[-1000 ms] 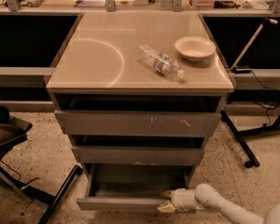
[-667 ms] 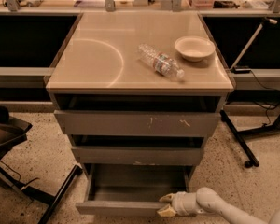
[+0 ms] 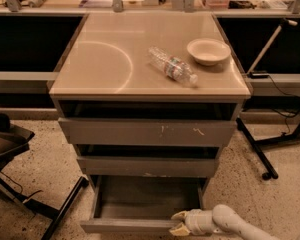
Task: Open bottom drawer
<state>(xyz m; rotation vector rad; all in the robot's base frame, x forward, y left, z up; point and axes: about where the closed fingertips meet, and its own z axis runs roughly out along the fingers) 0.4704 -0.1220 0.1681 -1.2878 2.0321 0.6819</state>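
Slid further out than a second ago, the bottom drawer (image 3: 130, 226) now sits well proud of the middle drawer (image 3: 145, 166) at the foot of the cabinet, its shallow grey tray showing, and the end effector (image 3: 179, 222) has come back with it. End effector is at the right end of the drawer front, closed narrow on its top lip, one finger inside and one outside. On the tabletop (image 3: 100, 59), a plastic water bottle (image 3: 172, 66) lies on its side right of centre, and a pale bowl (image 3: 208, 51) sits near the right edge.
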